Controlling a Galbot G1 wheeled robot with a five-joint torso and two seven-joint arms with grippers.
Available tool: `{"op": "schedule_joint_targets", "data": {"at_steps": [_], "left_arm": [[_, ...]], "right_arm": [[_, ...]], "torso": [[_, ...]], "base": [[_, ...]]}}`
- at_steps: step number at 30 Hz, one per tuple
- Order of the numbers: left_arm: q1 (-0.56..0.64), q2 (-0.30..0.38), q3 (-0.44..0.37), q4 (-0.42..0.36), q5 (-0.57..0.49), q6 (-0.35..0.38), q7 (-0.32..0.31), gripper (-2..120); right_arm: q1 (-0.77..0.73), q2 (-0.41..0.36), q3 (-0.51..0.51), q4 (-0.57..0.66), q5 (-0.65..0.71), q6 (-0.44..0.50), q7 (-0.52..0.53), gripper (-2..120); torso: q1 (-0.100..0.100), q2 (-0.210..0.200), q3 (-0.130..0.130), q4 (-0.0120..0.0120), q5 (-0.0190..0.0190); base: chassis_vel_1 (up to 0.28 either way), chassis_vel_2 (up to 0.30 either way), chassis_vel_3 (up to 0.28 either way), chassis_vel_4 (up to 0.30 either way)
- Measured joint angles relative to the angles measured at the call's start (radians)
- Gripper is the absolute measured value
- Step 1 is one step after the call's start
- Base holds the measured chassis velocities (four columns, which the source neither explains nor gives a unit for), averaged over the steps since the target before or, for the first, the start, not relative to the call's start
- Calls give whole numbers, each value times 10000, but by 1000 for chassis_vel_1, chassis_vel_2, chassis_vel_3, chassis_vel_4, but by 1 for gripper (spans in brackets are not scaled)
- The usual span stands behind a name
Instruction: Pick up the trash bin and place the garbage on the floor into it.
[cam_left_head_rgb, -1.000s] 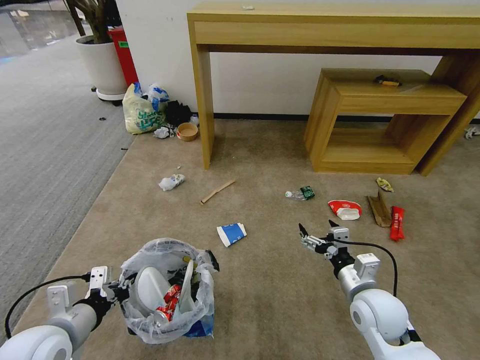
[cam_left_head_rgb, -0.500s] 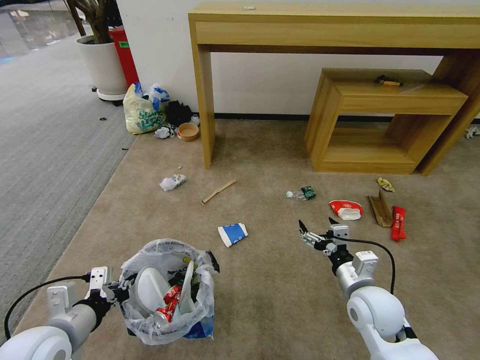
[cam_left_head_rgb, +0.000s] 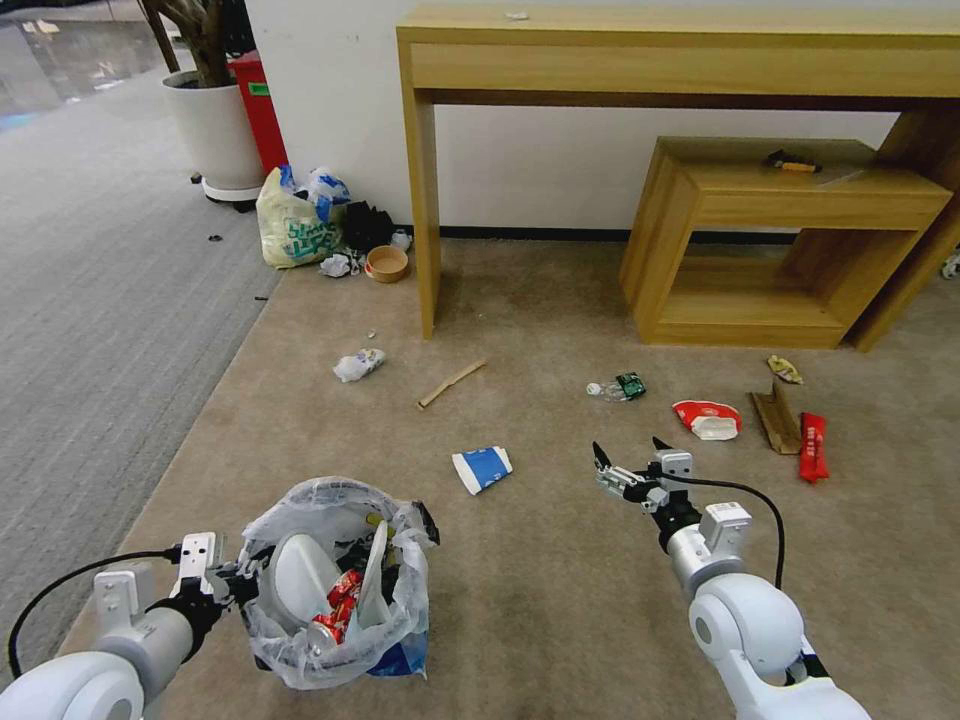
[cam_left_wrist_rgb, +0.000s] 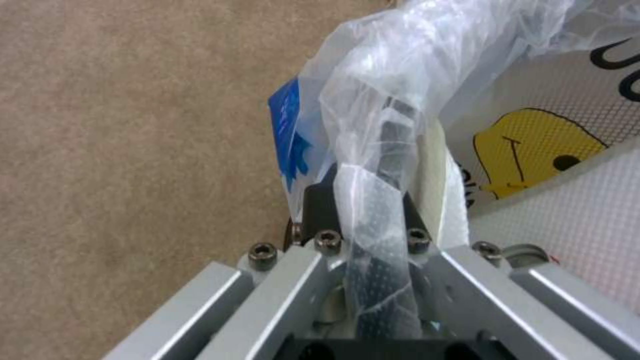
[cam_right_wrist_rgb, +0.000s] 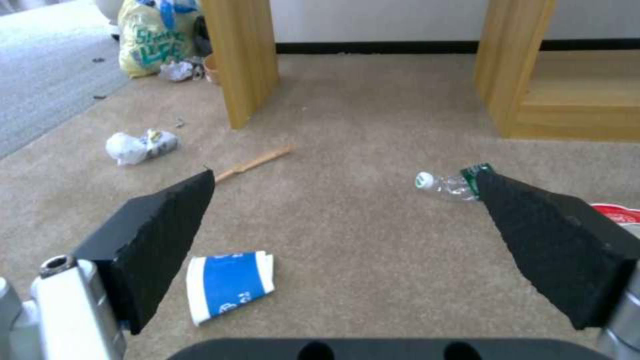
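Note:
The trash bin (cam_left_head_rgb: 335, 590), black with a crinkly clear liner, hangs at the lower left of the head view and holds a white slipper and a crushed red can. My left gripper (cam_left_head_rgb: 240, 583) is shut on its rim; the left wrist view shows the fingers (cam_left_wrist_rgb: 320, 210) clamping the bin's bag-covered rim (cam_left_wrist_rgb: 383, 135). My right gripper (cam_left_head_rgb: 628, 455) hovers open over the carpet. Between and beyond its fingers (cam_right_wrist_rgb: 160, 240) lie the blue-white paper cup (cam_right_wrist_rgb: 230, 285) (cam_left_head_rgb: 482, 468), the plastic bottle (cam_right_wrist_rgb: 443, 184) (cam_left_head_rgb: 617, 387) and the wooden stick (cam_right_wrist_rgb: 257, 162) (cam_left_head_rgb: 452, 383). A red-white bowl (cam_left_head_rgb: 708, 418), cardboard (cam_left_head_rgb: 778, 418) and a red wrapper (cam_left_head_rgb: 813, 446) lie to the right.
A crumpled white wad (cam_left_head_rgb: 358, 364) lies left of the stick. A tall wooden desk (cam_left_head_rgb: 425, 200) and a low wooden shelf (cam_left_head_rgb: 790, 200) stand against the wall. A yellowish shopping bag (cam_left_head_rgb: 295, 232), a tan bowl (cam_left_head_rgb: 387, 263) and a plant pot (cam_left_head_rgb: 222, 130) sit at the back left beside grey carpet (cam_left_head_rgb: 100, 300).
The whole head picture has shifted slightly to the right, so the camera has moved. Both arms keep their poses; the left still holds the bin and the right stays open.

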Motion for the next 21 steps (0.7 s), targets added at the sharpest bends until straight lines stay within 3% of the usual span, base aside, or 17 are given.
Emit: {"op": "schedule_joint_targets", "data": {"at_steps": [21], "left_arm": [[65,-11,-48,-55,17,0,75,0]], "right_arm": [[-91,122,-97,87,-181,-76,98,100]], "torso": [[0,0,0,0,0]], "base": [[80,84,-88,-84]]}}
